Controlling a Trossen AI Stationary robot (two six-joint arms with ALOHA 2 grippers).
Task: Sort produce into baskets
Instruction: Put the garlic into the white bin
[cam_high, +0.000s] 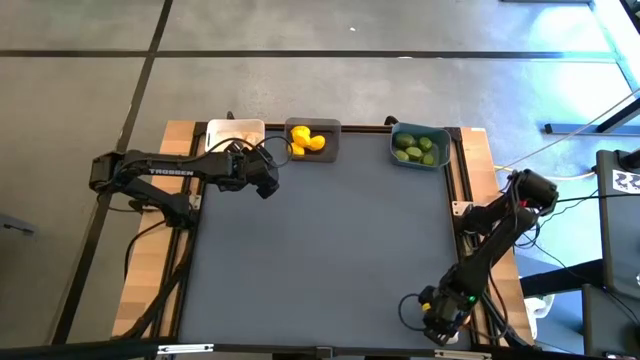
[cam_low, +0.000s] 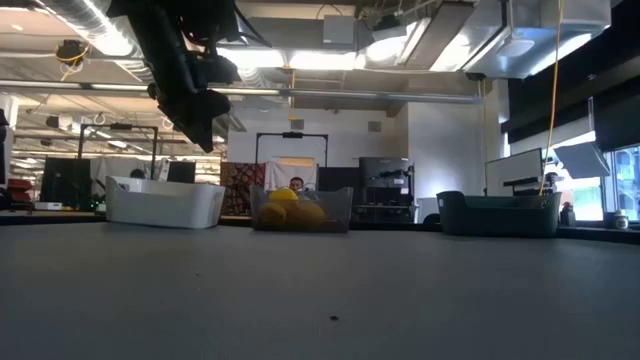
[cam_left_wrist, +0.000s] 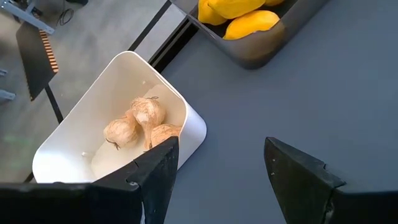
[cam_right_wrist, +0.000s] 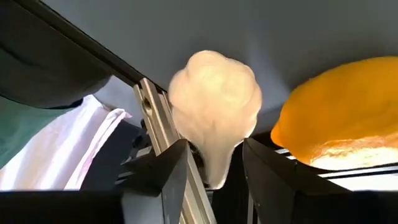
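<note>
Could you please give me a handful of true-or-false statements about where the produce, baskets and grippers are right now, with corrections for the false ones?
1. The white basket holds garlic bulbs. True.
2. The dark grey basket holds green limes. False: it holds yellow lemons; the limes are in the teal basket.
3. The left gripper is clamped on a lemon. False: its fingers stand open and empty, above the table by the white basket.
4. The right gripper has a whitish garlic bulb between its fingers. True.
5. The three baskets stand in a row along the table's far edge. True.
</note>
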